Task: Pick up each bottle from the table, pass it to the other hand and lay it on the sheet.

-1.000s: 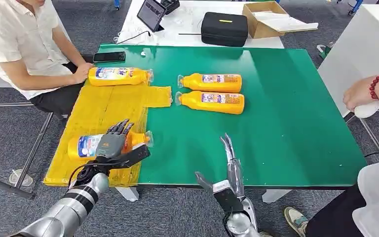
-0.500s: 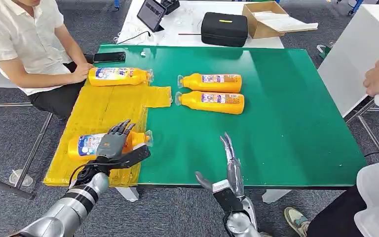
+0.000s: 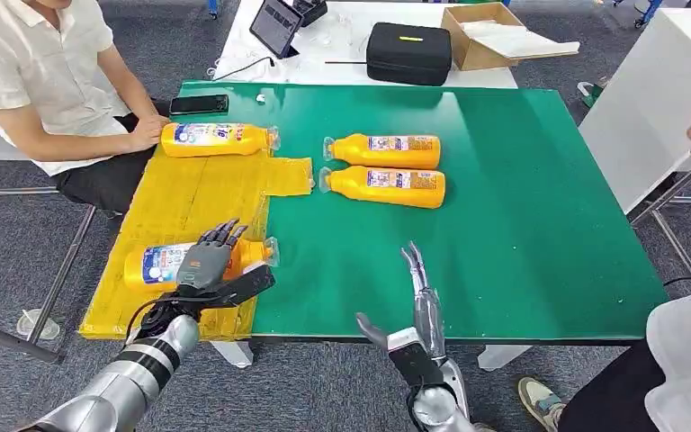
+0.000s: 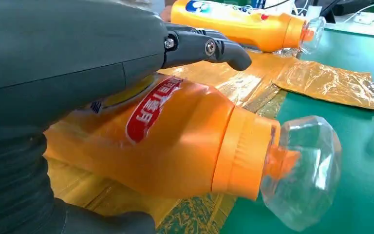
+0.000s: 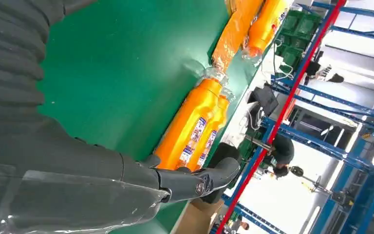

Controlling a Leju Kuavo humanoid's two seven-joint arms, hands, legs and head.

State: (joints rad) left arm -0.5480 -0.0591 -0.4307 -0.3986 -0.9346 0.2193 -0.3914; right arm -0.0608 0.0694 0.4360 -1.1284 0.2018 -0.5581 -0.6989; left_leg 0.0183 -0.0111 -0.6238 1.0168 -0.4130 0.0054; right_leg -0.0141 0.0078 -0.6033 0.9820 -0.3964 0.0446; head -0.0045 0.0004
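Bottles numbered four, all orange with clear caps and all lying on their sides. The near bottle (image 3: 157,265) lay on the yellow sheet (image 3: 180,207) at 8 o'clock of the green table (image 3: 522,207), cap pointing toward 3 o'clock and reaching just past the sheet's edge. The left hand (image 3: 205,263) rested over the middle of this bottle, fingers draped across its top toward 12 o'clock and thumb (image 3: 247,283) extended along the near side toward 3 o'clock. In the left wrist view the palm covered the bottle's body (image 4: 175,146), with one dark fingertip (image 4: 229,51) arched clear above the shoulder; the hand was open and not clamping the bottle.

The far bottle (image 3: 216,139) lay on the sheet at 11 o'clock, touched at its base end by a seated person's hand (image 3: 148,133). Two further bottles (image 3: 387,166) lay side by side, touching, on bare table near the centre, caps toward 9 o'clock.

The right hand (image 3: 418,306) stood at 6 o'clock over the table's near edge, holding nothing, fingers straight and pointing to 12 o'clock, thumb spread to 9 o'clock. It was well apart from every bottle.

A phone (image 3: 199,103) lay at the table's far left corner.
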